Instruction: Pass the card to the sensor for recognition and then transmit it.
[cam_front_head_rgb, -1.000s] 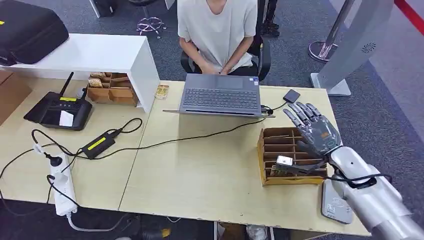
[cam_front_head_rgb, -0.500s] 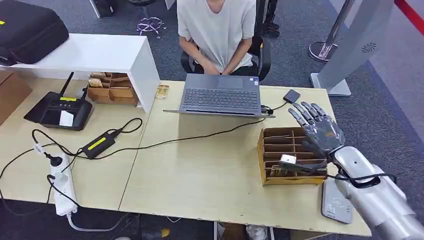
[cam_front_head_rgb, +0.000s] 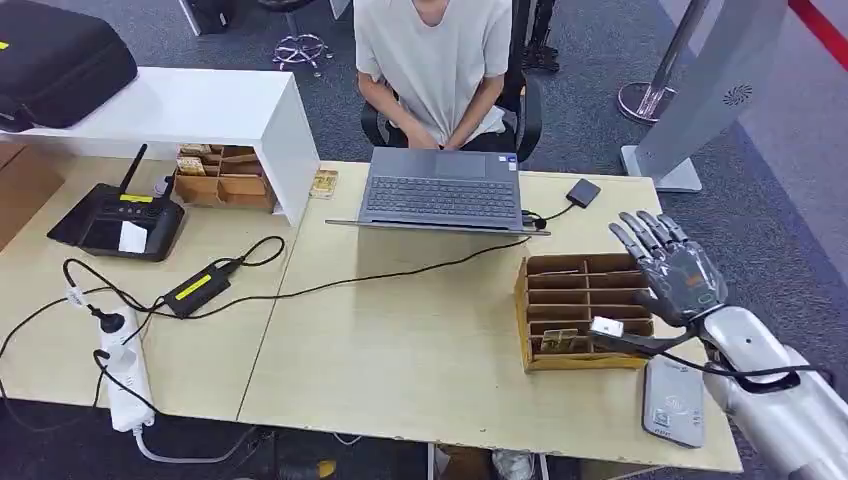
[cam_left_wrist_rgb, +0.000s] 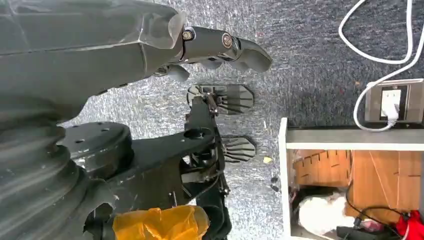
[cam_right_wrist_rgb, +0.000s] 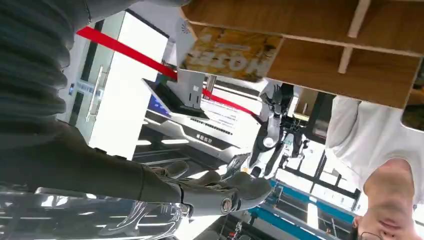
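Card (cam_front_head_rgb: 558, 340) sits upright in a near-row slot of the cardboard organizer (cam_front_head_rgb: 583, 311), not held. Sensor pad (cam_front_head_rgb: 673, 402) lies just beside the box, toward the table edge. Right hand (cam_front_head_rgb: 675, 270) hovers over the box's right side, fingers spread, empty. Risk, as judged: reaching from here, the hand could nudge the light box or snag a divider. Left hand (cam_left_wrist_rgb: 220, 47) hangs by the floor; grip state unclear.

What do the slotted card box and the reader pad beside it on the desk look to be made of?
The slotted card box looks like thin wood or stiff board: matte brown, with thin flat dividers and raw-looking edges. The reader pad looks like moulded plastic: smooth light grey, rounded corners, a faint printed mark on top. The desk seems to be pale wood-look laminate, with an even matte finish.
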